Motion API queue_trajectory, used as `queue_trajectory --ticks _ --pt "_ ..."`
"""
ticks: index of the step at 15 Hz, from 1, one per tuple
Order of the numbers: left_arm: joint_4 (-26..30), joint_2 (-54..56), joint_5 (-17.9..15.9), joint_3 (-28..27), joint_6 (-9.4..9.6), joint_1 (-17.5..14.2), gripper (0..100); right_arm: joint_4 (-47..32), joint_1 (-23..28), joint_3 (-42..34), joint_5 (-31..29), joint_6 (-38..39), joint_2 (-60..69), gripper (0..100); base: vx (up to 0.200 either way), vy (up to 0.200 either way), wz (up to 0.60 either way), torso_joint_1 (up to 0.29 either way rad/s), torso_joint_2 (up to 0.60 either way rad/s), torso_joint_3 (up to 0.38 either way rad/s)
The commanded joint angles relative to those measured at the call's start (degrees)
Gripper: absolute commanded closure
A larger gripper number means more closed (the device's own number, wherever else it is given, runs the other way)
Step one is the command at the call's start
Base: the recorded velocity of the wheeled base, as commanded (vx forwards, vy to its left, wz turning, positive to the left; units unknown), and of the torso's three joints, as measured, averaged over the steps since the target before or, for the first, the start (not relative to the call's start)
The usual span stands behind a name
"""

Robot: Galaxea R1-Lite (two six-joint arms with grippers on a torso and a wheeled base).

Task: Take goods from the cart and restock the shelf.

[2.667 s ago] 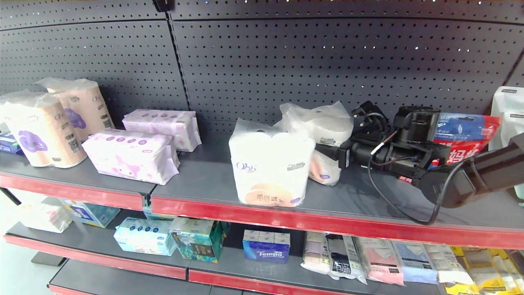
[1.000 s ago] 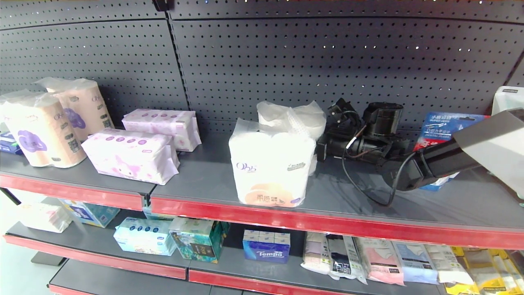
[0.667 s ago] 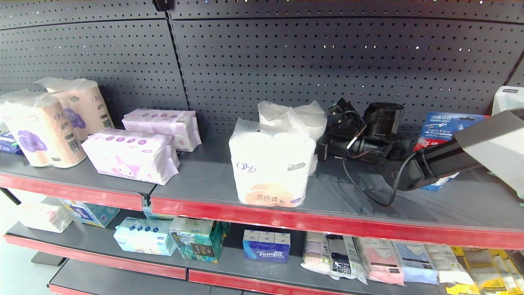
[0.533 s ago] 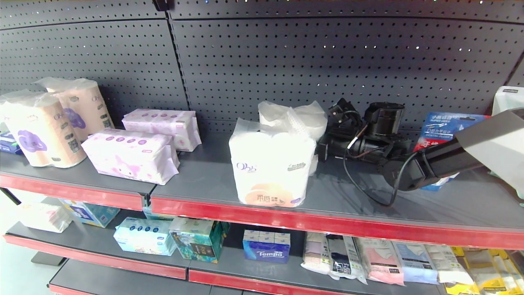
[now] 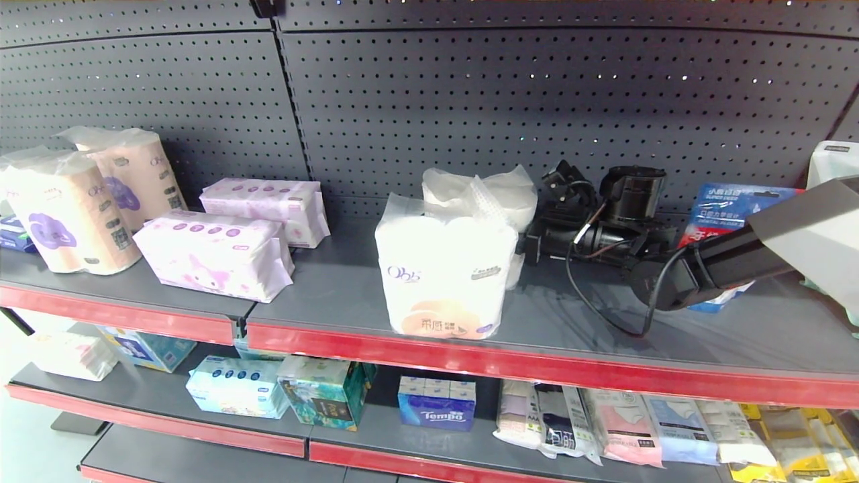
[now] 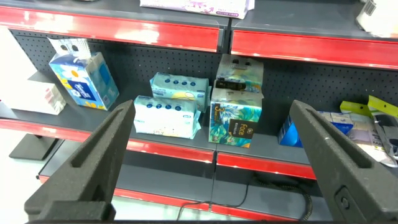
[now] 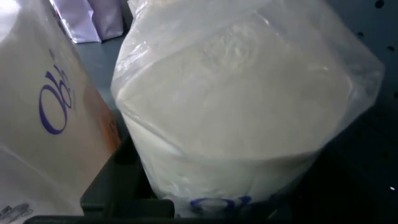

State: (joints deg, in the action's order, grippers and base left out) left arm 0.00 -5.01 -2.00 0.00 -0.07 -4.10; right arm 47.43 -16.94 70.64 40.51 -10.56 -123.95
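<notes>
Shelf [image 5: 322, 295]: grey, red-edged, across mid frame
Tissue pack [image 5: 483, 194]: centre frame, behind another pack [image 5: 443, 275]
Right pincer [image 5: 525, 244]: at it; we cannot tell its grip
Left pincer [image 6: 212, 104]: wide open, empty

Our head camera looks forward and slightly down at the upper shelf [image 5: 322, 295] from a middling distance, taking in the lower shelf [image 5: 201, 431] beneath it. Our right wrist camera sits very near the rear tissue roll pack [image 7: 236, 106]; the head view shares this pack [image 5: 480, 191]. Our left wrist camera, set lower, faces the lower shelf between the spread fingers of the left gripper [image 6: 212, 106]. It shares the teal tissue box [image 6: 236, 115] with the head view, where we see that box [image 5: 325, 392] from above.
</notes>
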Motion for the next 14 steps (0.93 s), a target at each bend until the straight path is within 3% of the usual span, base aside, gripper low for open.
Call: queue_trajectory --ticks 1,6,7,14 --pt "0.00 0.00 -0.02 0.00 -0.01 -0.03 0 0.12 -0.19 -0.07 -0.08 0.01 -0.06 100 0.000 0.000 0.00 0.000 0.00 0.000" --pt "0.00 -0.09 -0.02 0.00 -0.01 -0.03 0 -1.29 -0.11 -0.42 -0.96 -0.52 0.12 100 0.000 0.000 0.00 0.000 0.00 0.000" --pt "0.00 -0.09 -0.02 0.00 -0.01 -0.03 0 -1.47 -0.11 -0.68 -1.05 -1.92 0.03 0 0.000 0.000 0.00 0.000 0.00 0.000" --pt "0.00 -0.09 -0.02 0.00 -0.01 -0.03 0 -2.35 -0.02 -2.00 -1.49 -1.48 3.72 0 0.000 0.000 0.00 0.000 0.00 0.000"
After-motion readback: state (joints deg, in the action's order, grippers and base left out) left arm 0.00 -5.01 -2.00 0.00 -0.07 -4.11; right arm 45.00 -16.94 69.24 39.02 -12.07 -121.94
